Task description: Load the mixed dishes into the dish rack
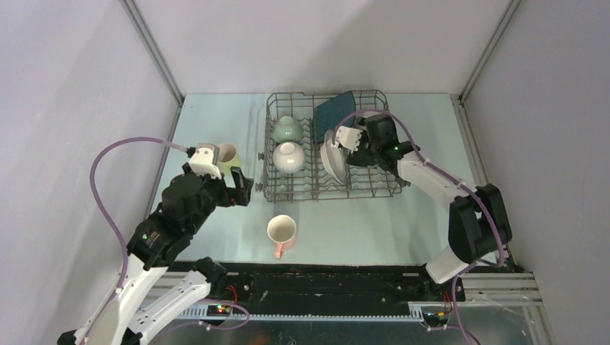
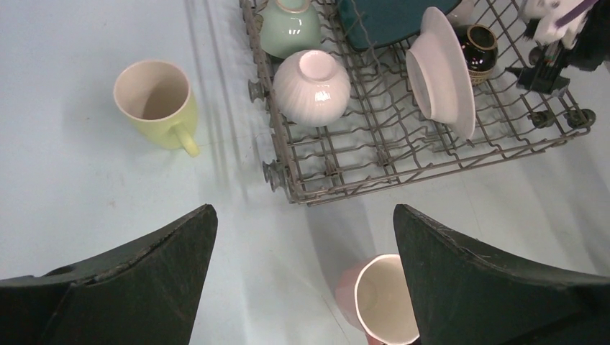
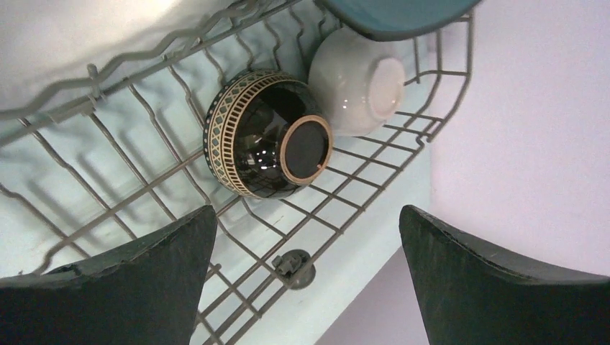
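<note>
The dish rack [image 1: 267,154] holds a pale green bowl [image 1: 286,129], a white bowl [image 1: 288,156], a white plate [image 1: 332,159] on edge and a dark teal plate [image 1: 333,109]. My right gripper [image 1: 362,153] hangs open over the rack's right part. Its wrist view shows the gripper [image 3: 306,215] empty above a black bowl [image 3: 262,144] and another white bowl [image 3: 356,79], both lying in the rack. A pink mug [image 1: 282,233] lies on the table in front of the rack. A yellow-green mug [image 1: 229,154] stands left of it. My left gripper [image 1: 243,188] is open and empty between the mugs.
The rack's front wire edge [image 2: 360,180] runs just beyond my left gripper [image 2: 303,212], and the pink mug [image 2: 378,298] sits beside its right finger. Grey walls close in on both sides. The back wall stands close behind the rack's corner [image 3: 291,266].
</note>
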### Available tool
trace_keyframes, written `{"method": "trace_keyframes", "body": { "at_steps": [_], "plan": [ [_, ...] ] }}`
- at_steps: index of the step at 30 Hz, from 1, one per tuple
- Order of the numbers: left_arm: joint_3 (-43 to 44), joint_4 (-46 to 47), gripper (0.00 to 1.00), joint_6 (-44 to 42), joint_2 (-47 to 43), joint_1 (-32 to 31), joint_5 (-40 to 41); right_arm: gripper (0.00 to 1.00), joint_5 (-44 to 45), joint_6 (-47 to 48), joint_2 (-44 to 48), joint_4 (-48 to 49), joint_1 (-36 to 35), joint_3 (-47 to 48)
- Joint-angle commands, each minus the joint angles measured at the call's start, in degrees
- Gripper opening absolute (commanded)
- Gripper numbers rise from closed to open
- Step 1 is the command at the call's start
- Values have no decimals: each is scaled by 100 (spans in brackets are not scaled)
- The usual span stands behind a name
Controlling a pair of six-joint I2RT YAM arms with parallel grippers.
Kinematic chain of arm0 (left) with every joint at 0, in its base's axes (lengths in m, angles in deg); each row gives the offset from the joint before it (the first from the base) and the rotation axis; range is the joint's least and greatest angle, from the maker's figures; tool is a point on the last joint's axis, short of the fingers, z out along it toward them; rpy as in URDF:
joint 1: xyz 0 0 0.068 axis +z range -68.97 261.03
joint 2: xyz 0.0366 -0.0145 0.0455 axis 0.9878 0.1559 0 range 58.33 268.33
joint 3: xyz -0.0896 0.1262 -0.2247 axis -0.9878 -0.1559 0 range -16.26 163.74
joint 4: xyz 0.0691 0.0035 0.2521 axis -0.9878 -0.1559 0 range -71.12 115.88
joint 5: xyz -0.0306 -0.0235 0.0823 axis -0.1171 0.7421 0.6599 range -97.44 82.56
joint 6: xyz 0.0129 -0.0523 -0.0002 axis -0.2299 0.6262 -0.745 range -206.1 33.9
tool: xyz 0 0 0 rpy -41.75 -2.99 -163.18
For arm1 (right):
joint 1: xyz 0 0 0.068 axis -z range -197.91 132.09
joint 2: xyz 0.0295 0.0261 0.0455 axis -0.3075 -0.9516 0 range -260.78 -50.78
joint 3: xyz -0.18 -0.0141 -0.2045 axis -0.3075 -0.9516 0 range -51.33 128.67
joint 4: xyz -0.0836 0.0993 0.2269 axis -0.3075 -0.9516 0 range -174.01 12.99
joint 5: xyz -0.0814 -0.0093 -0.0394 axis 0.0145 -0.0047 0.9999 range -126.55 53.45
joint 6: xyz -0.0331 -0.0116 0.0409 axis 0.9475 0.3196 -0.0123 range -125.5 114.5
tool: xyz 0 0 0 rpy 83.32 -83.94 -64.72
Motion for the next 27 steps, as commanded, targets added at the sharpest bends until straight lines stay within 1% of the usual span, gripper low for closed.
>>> {"method": "trace_keyframes", "body": {
  "at_steps": [1, 3, 4, 7, 8, 10, 13, 15, 16, 17, 18, 19, 21, 23, 27],
  "plan": [
    [63, 19, 100, 39, 62, 29, -433, 99, 64, -1051, 612, 68, -143, 64],
    [-28, -22, 100, 109, 155, 21, -530, 99, 309, -1462, 1050, 360, -230, -127],
    [-101, -36, 100, 174, 210, 19, -564, 100, 589, -1830, 1149, 574, -264, -250],
    [-283, -50, 100, 383, 318, 25, -551, 99, 1004, -2490, 1584, 582, -480, -351],
    [-324, -32, 100, 439, 357, 22, -681, 99, 1233, -2779, 1653, 611, -556, -380],
    [-401, 23, 100, 476, 562, 19, -1013, 100, 1529, -3175, 1823, 660, -966, -506],
    [-476, 34, 100, 529, 974, 19, -1395, 99, 1831, -3745, 2057, 688, -1401, -727],
    [-567, 8, 100, 629, 1168, 24, -1558, 100, 2281, -4275, 2183, 775, -1736, -827],
    [-598, -61, 100, 718, 1234, 20, -1608, 99, 2758, -4759, 2275, 833, -1923, -846],
    [-661, -108, 100, 751, 1385, 19, -1703, 100, 2966, -5236, 2333, 817, -1985, -854],
    [-698, -167, 99, 816, 1452, 19, -1788, 100, 3237, -5456, 2445, 666, -2078, -855],
    [-802, -179, 98, 845, 1560, 14, -1975, 100, 3237, -5839, 2510, 513, -2089, -856],
    [-1009, -118, 96, 951, 1625, -3, -2235, 100, 3110, -6288, 2653, -141, -1987, -856],
    [-1184, -41, 93, 1100, 1595, -73, -2330, 99, 3116, -6684, 2785, -472, -1866, -883],
    [-1258, -126, 89, 1308, 1624, -256, -2294, 100, 3002, -6890, 3199, -303, -1765, -1304]
  ]
}}
